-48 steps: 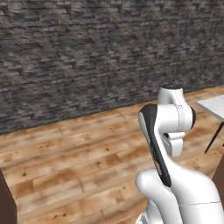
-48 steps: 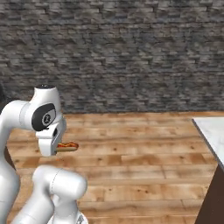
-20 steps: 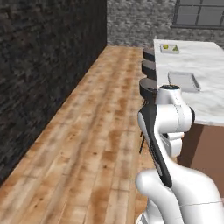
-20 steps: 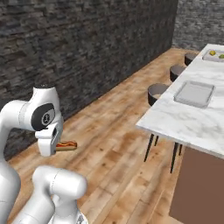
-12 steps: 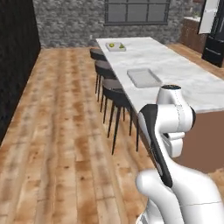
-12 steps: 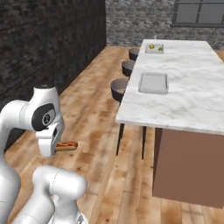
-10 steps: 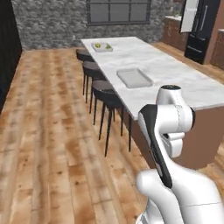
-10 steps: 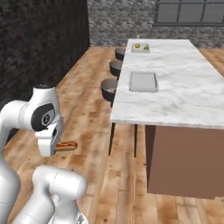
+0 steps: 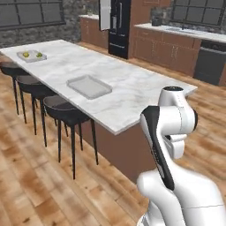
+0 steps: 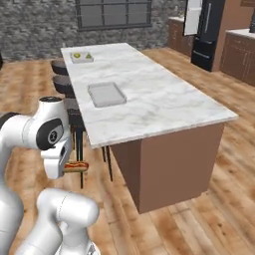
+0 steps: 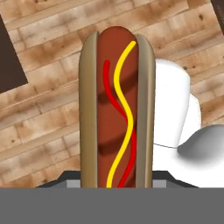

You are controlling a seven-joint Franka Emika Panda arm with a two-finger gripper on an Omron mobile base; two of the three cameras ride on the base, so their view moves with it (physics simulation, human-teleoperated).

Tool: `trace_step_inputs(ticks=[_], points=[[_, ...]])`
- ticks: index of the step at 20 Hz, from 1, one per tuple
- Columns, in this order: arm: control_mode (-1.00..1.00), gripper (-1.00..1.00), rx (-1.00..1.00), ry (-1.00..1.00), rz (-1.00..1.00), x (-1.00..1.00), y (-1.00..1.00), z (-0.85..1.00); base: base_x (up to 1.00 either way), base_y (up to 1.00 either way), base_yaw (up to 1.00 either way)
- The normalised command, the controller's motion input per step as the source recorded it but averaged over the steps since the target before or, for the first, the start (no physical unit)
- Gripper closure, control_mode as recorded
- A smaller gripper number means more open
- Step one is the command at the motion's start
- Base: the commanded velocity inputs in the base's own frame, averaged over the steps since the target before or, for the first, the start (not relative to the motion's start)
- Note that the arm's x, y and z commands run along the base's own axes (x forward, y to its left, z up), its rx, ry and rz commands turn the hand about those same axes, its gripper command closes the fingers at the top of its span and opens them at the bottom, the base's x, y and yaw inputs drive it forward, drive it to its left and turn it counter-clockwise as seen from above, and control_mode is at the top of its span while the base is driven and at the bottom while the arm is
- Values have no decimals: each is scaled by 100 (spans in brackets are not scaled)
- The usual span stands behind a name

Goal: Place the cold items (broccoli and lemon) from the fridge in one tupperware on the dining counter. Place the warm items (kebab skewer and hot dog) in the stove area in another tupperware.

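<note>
A hot dog [image 11: 117, 109] in a bun, striped with ketchup and mustard, fills the middle of the hand view over the wood floor. From the right base view the hot dog [image 10: 76, 166] sticks out sideways from my gripper [image 10: 68, 167], which is shut on it and held low, close to my body. An empty clear tupperware [image 9: 88, 86] [image 10: 106, 94] lies on the marble dining counter [image 9: 132, 101]. A second tupperware [image 9: 31, 55] [image 10: 81, 57] at the counter's far end holds small green and yellow items.
Dark bar stools [image 9: 66, 117] [image 10: 74, 119] line the counter's near side. The counter's brown end panel [image 10: 174, 167] stands close ahead of me. A black fridge [image 9: 114, 26] [image 10: 204, 32] with an open door is at the back, beside wooden cabinets [image 9: 176, 50].
The whole picture has swung from the stone wall round to the dining counter, so the base has turned and driven. The hot dog stays held in the gripper in the same pose.
</note>
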Motion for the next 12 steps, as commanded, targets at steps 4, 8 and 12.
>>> trace_step_inputs(ticks=[4, 8, 12], points=[[100, 100, 0, 0, 0, 0, 0, 0, -22, 60, -67], [100, 100, 0, 0, 0, 0, 0, 0, -37, 44, -70], [100, 100, 0, 0, 0, 0, 0, 0, -35, 85, -56]])
